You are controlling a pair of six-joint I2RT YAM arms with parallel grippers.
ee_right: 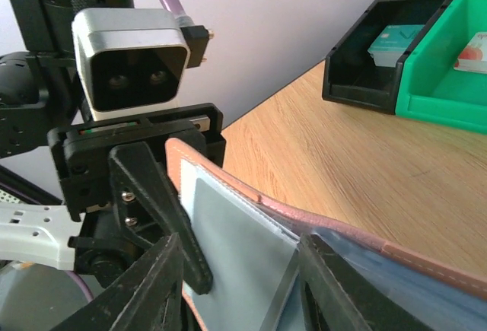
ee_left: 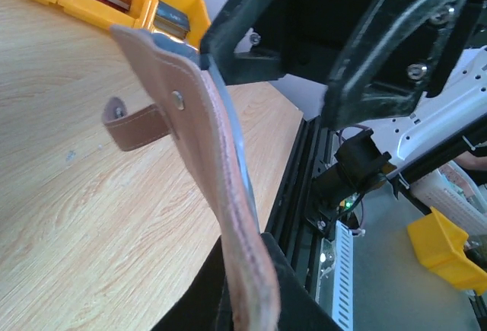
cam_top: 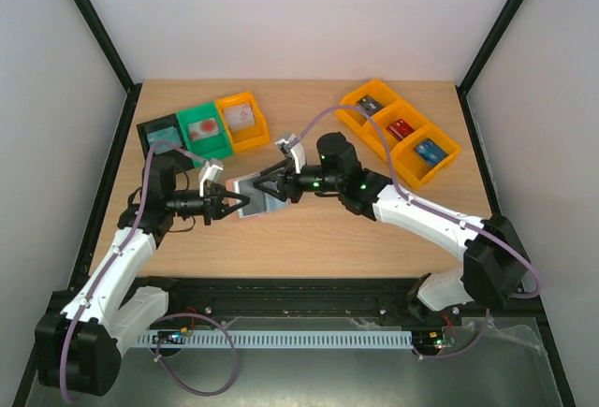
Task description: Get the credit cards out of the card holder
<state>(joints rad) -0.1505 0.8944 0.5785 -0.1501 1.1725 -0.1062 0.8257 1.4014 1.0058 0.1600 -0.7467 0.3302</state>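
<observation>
Tan-brown leather bifold card holder (ee_left: 204, 156), light blue inside, is held clear of the wooden tabletop (cam_top: 318, 239). The left tool (cam_top: 227, 206) is pinched on one edge, presenting the open side to the right tool (ee_right: 243, 274), whose jaws are spread astride the blue panel, probably to draw out a card.

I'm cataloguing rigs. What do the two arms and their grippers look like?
The left arm and right arm have white links with black joint housings. The left gripper and right gripper have black angular fingers, each backed by a silver-grey camera block. A mauve cable runs along each arm. Green lights glow on the right one.
</observation>
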